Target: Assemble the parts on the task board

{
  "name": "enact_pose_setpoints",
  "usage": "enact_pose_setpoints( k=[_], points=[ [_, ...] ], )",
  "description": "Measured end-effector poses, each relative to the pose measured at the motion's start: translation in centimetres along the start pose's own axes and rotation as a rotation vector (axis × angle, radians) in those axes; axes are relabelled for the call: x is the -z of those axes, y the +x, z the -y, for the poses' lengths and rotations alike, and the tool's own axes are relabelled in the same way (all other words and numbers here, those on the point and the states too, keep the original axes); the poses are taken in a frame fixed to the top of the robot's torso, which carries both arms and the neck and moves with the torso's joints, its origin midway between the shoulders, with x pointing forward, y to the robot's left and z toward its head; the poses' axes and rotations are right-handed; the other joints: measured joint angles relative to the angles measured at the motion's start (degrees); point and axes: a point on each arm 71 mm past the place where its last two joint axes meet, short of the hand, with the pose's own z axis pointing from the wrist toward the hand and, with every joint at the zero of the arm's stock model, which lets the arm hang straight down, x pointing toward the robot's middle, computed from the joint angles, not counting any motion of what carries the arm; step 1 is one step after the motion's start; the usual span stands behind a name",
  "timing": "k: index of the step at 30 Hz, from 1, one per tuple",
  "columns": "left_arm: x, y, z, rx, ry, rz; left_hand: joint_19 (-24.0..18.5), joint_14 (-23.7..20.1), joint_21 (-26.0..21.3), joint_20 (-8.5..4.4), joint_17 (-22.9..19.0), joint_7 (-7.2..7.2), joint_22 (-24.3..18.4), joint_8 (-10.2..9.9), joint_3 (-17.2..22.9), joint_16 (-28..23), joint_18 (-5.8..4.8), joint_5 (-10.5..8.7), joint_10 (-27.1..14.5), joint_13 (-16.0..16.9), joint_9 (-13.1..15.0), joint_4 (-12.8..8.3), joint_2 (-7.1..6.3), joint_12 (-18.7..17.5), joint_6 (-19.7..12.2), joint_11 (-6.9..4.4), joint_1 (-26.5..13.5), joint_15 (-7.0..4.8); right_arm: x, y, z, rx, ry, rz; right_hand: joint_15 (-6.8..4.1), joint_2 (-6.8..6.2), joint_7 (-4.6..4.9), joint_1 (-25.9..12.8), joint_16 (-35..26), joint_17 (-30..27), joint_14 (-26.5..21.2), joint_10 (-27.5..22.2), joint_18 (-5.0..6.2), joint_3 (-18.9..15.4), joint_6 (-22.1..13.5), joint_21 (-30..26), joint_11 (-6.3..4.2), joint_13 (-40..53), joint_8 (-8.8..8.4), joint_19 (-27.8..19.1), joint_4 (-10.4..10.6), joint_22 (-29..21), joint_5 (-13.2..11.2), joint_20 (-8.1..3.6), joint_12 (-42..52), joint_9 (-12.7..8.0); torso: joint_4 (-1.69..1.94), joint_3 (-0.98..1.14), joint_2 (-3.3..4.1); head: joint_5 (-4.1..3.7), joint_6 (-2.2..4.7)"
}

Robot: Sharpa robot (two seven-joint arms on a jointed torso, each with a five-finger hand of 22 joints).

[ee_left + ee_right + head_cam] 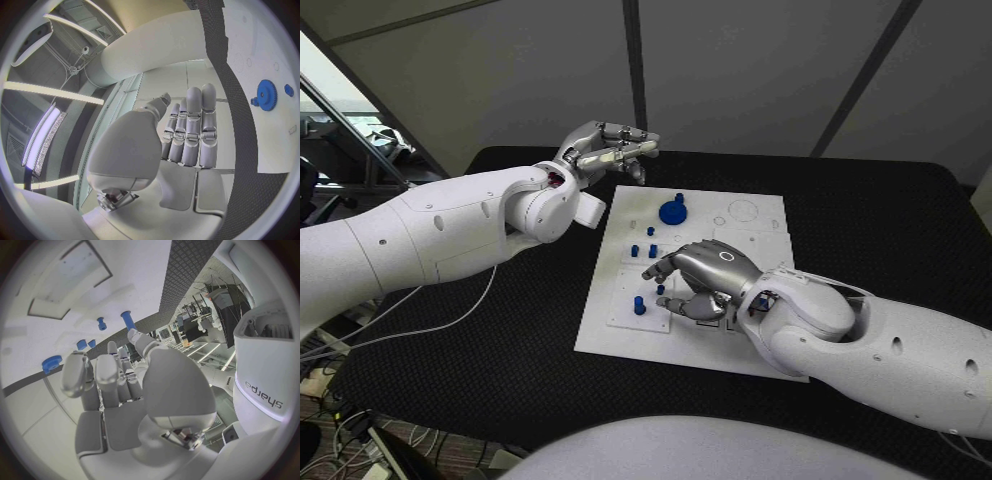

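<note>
While the left hand hangs empty, fingers straight and together, off the board's eleven o'clock corner, the right hand hovers loosely curled and empty over its middle, beside small blue pegs that look light, stiff, slippery, best pinched at the sides.

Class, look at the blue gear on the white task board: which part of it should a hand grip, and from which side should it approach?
Grip the blue gear by its toothed rim, fingers on opposite sides, coming down from above. It seems to lie flat on the task board, so only its top and rim are exposed. Bare board around it leaves room for fingers. The left hand hovers closer, past the board's far-left corner.
</note>
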Motion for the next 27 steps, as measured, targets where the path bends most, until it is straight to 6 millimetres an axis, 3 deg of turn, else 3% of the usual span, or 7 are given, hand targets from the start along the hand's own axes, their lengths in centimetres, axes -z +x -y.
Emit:
enact_pose_setpoints(
  k=[5,9,12,14,19,22,27],
  points=[
    [0.2,-0.1,-0.2,-0.003,-0.008,0.001,0.0,0.0,0.0,0.0,0.0,0.0,0.0,0.0,0.0,0.0,-0.01,0.0,0.0,0.0,0.0,0.0,0.0,0.0,0.0,0.0,0.0,0.0,2.9,-2.9,2.7,-0.039,0.103,0.062,-0.35,-0.11,0.63,-0.93,2.64,4.0,0.35,7.51,-0.01,-1.34,4.55,3.69,-0.77,1.52,2.13,3.43,1.34,0.0,0.68,-0.31,4.43,0.79,-0.13,-0.01,-0.16,-1.58,0.7],
    [0.4,-0.5,-0.3,-0.007,-0.012,0.006,0.0,0.0,0.0,0.0,-0.06,0.0,0.0,0.0,0.0,-0.21,0.0,0.0,0.0,0.0,0.0,0.0,0.0,0.0,0.0,0.0,0.0,0.0,5.5,-4.1,4.8,-0.117,0.227,0.09,-1.67,-1.16,-0.58,-2.09,5.47,7.77,0.38,13.27,-0.98,-3.0,6.09,7.4,-2.3,4.06,3.43,6.34,2.35,0.0,4.98,-1.31,8.76,1.18,-0.36,-0.04,-0.19,-3.15,1.57],
    [0.5,-0.6,-0.4,-0.009,-0.015,0.01,0.0,0.0,-0.22,0.0,-0.06,0.0,-0.05,0.0,0.0,-0.21,0.0,0.0,0.0,0.0,0.0,0.0,0.0,0.0,0.0,0.0,0.0,0.0,7.3,-4.6,6.1,-0.175,0.331,0.096,-2.52,-2.11,-1.57,-4.8,8.12,11.67,0.4,16.27,-1.58,-7.38,7.08,9.65,-3.37,9.96,5.16,7.16,4.37,0.0,10.18,-2.1,15.85,1.73,-0.7,-0.04,-0.23,-4.3,2.11],
    [0.6,-0.7,-0.4,-0.01,-0.016,0.011,0.0,0.0,-0.22,0.0,-0.06,0.0,-0.05,0.0,0.0,-0.21,0.0,0.0,0.0,0.0,0.0,0.0,0.0,0.0,0.0,0.0,0.0,0.0,8.3,-4.8,6.7,-0.206,0.397,0.088,-3.32,-1.69,-2.42,-5.21,13.06,19.19,0.41,17.99,-2.86,-10.62,7.71,13.06,-4.44,26.64,7.42,7.01,5.54,0.0,10.85,-2.89,31.65,2.78,-0.92,-0.04,-0.26,-5.09,2.19],
    [0.7,-0.8,-0.3,-0.011,-0.017,0.012,0.0,0.0,-0.22,0.0,-0.06,0.0,-0.05,0.0,0.0,-0.21,0.0,0.0,0.0,0.0,0.0,0.0,0.0,0.0,0.0,0.0,0.0,0.0,10.1,-4.7,7.5,-0.235,0.51,0.046,-3.32,0.87,-3.01,-4.57,16.0,22.02,0.4,14.87,-3.21,-17.66,5.21,14.97,-4.23,49.35,13.69,7.06,10.39,0.0,10.33,-3.02,51.51,6.54,-1.15,-0.01,-0.3,-6.66,2.26],
    [0.8,-1.0,-0.3,-0.013,-0.019,0.016,0.0,0.0,-0.22,0.0,-0.06,0.0,-0.05,0.0,0.0,-0.21,-0.01,0.0,0.0,0.0,0.0,0.0,0.0,0.0,0.0,0.0,0.0,0.0,11.4,-4.4,8.2,-0.235,0.58,0.019,-3.32,1.0,-3.11,-4.43,16.0,22.03,0.4,15.79,-3.2,-20.08,4.44,14.97,-4.46,55.63,16.51,7.06,12.82,0.0,11.02,-3.02,56.36,8.32,-1.2,-0.01,-0.34,-7.24,2.12],
    [1.0,-1.2,-0.3,-0.014,-0.019,0.019,0.0,0.0,-0.22,0.0,-0.05,0.0,-0.05,0.0,0.0,-0.21,0.0,0.0,0.0,0.0,0.0,0.0,0.0,0.0,0.0,0.0,0.0,0.0,12.5,-4.0,8.8,-0.229,0.663,-0.017,-3.32,0.38,-2.93,-5.06,16.38,22.02,0.41,16.88,-3.2,-24.04,2.01,14.97,-4.1,60.34,18.27,7.07,16.14,0.0,11.2,-3.01,59.66,9.65,-1.37,-0.02,-0.4,-7.54,1.99]
  ],
)
